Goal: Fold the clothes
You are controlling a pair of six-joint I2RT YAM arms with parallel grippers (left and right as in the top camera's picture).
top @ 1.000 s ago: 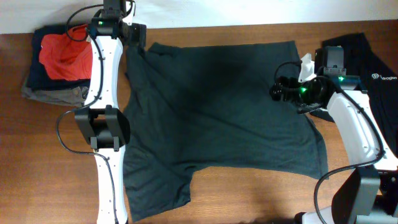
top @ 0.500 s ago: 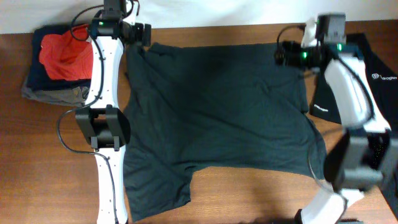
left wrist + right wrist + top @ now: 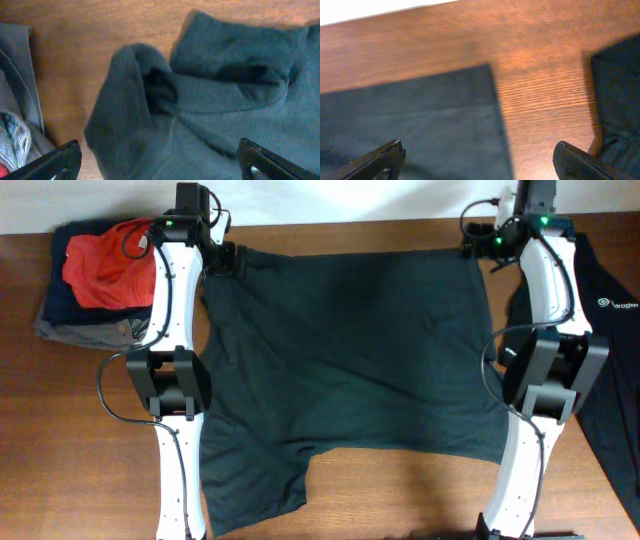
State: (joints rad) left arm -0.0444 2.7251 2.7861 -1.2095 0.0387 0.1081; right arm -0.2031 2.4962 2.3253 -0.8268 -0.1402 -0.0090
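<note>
On the bench (image 3: 400, 490), nearest the arm bases: one sleeve of a black shirt (image 3: 350, 350), lying flat at the near left.

Mid-bench: the shirt's body, spread open and mostly smooth, between the two arms.

Far left corner of the shirt: rumpled into a raised fold. Left end effector (image 3: 160, 162) is above this fold, fingers (image 3: 65, 156) spread wide to either side of the view, holding nothing.

Far right corner of the shirt: flat, square edge against bare wood. Right end effector (image 3: 480, 162) hangs over that corner, fingers (image 3: 387, 155) likewise fully apart, holding nothing.

Right edge of the bench: second shirt (image 3: 610, 310), black, with a small white logo (image 3: 605, 303), just beside the spread shirt and partly out of frame.

Far left of the bench: pile (image 3: 95, 280) of folded clothes, red on top, navy and grey beneath, near the rumpled corner but apart from it.
</note>
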